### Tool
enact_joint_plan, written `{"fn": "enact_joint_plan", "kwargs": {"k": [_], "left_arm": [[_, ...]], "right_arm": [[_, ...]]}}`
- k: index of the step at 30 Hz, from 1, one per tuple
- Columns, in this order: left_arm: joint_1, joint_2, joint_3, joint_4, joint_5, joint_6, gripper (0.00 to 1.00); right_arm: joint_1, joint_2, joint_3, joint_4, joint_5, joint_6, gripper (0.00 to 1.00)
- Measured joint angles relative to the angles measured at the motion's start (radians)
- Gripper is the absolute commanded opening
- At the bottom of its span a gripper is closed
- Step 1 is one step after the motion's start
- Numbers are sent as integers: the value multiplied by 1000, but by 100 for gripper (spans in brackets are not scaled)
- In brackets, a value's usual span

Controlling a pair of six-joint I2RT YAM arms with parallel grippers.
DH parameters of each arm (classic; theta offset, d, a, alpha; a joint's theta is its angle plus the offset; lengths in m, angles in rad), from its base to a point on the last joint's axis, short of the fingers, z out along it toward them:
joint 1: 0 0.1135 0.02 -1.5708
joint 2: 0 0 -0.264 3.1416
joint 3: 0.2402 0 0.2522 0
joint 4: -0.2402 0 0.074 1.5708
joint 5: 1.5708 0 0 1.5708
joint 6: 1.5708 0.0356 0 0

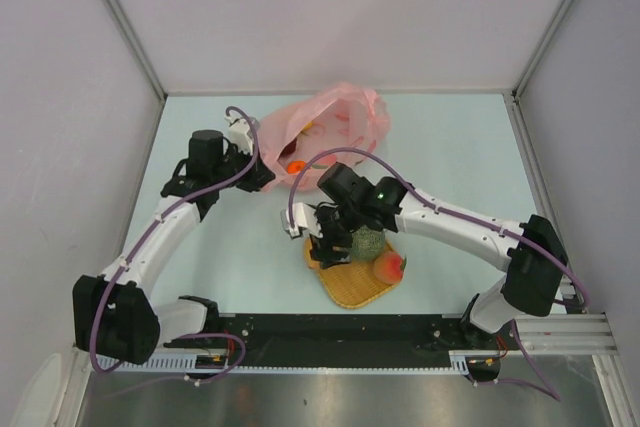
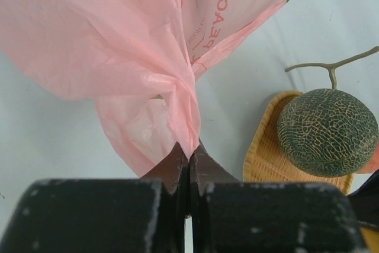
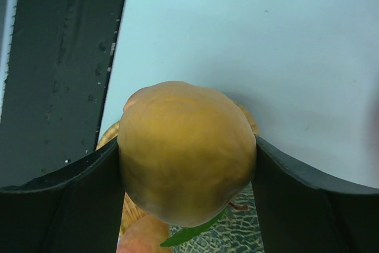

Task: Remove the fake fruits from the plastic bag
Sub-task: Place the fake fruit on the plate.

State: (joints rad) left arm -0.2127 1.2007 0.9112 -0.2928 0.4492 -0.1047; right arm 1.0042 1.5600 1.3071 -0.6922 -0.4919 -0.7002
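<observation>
The pink plastic bag (image 1: pixel 335 119) lies at the back middle of the table with its mouth open toward the arms; an orange fruit (image 1: pixel 296 165) and a yellow one (image 1: pixel 308 129) show inside. My left gripper (image 1: pixel 258 173) is shut on a pinched fold of the bag (image 2: pixel 177 87), with its fingertips (image 2: pixel 190 157) closed together. My right gripper (image 1: pixel 326 240) is shut on a round yellow-brown fruit (image 3: pixel 186 149), held just above the woven basket (image 1: pixel 352 285). The green netted melon (image 1: pixel 368 240) and the peach (image 1: pixel 389 266) rest in the basket. The melon also shows in the left wrist view (image 2: pixel 327 131).
The woven basket (image 2: pixel 265 159) lies near the front middle, close to the black base rail (image 1: pixel 330 327). White walls enclose the table on three sides. In the right wrist view the melon (image 3: pixel 240 235) and peach (image 3: pixel 141 238) lie right under the held fruit.
</observation>
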Motion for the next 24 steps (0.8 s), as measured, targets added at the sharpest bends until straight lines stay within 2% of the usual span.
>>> {"fn": "enact_joint_plan", "kwargs": {"k": [11,16,24], "left_arm": [[0,-114,-59,9,0,0,0],[0,-156,-92,23,1,0,0],[3,-179,-97,27,3,0,0]], "right_arm": [[75,91,2,-85,-44,-219,41],[93,185,45,-134,15,-337,40],[116,270,68,-180,177,-518,43]]}}
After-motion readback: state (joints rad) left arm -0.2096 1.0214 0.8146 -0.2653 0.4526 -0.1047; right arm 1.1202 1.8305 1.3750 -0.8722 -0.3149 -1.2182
